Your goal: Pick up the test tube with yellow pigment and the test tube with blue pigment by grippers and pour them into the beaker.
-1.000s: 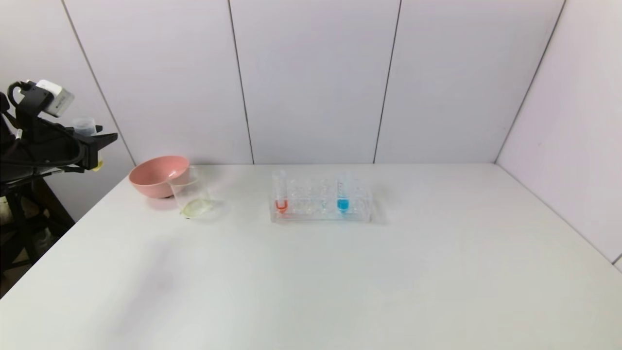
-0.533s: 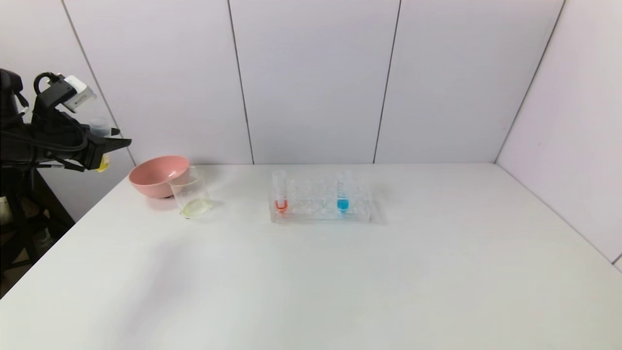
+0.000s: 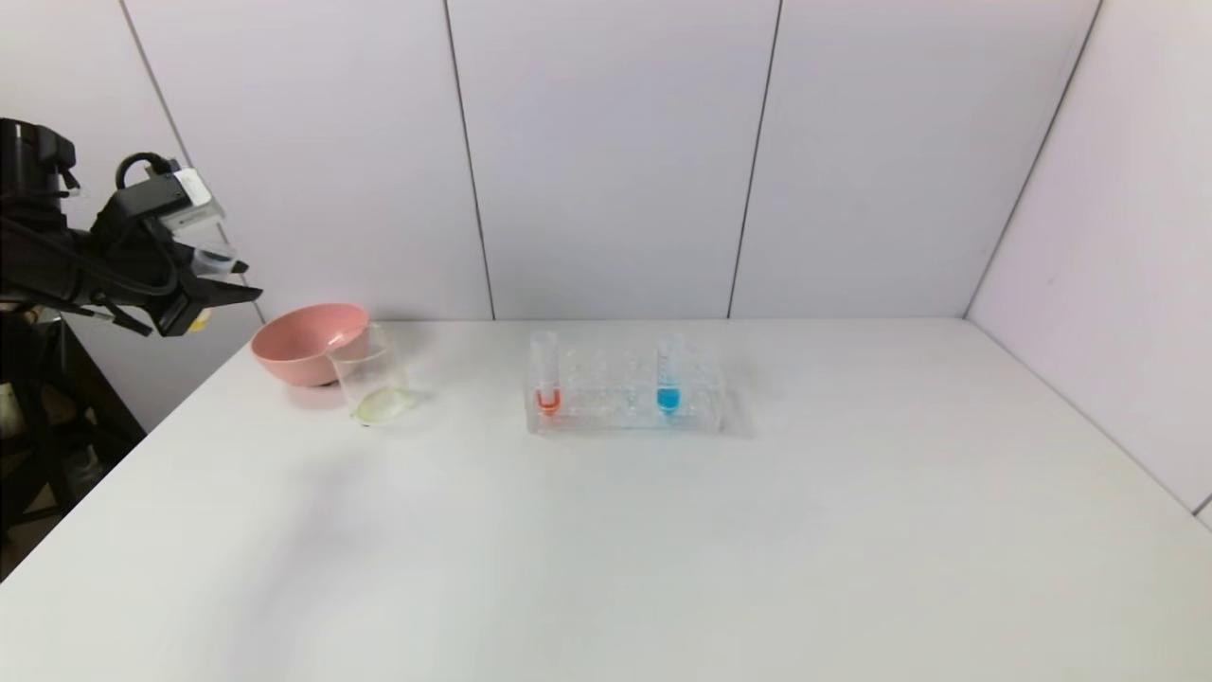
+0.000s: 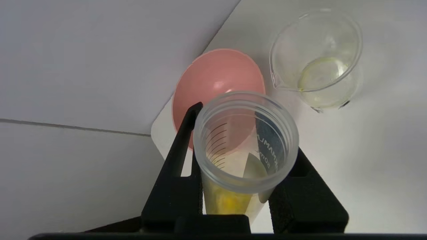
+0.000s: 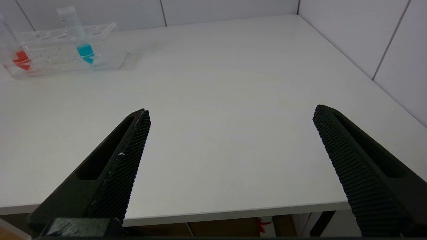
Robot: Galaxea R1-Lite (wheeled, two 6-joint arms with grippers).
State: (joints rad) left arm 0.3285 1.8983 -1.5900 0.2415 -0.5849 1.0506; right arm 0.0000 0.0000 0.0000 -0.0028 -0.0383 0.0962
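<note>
Yellow-tinted liquid sits in the beaker [image 3: 372, 384]; the blue pour is not yet made.

Left gripper [image 3: 210, 292], raised off the table's left edge near the pink bowl [image 3: 303, 343], is clamped on the test tube with yellow pigment [image 4: 245, 150], which holds yellow liquid in its lower part. Test tube with blue pigment [image 3: 668, 374] stands in the clear rack [image 3: 625, 412] mid-table, beside a red-tipped tube [image 3: 546, 374]. Right gripper [image 5: 230, 160] waits near the table's front edge, jaws wide apart and empty. The bowl looks empty.
</note>
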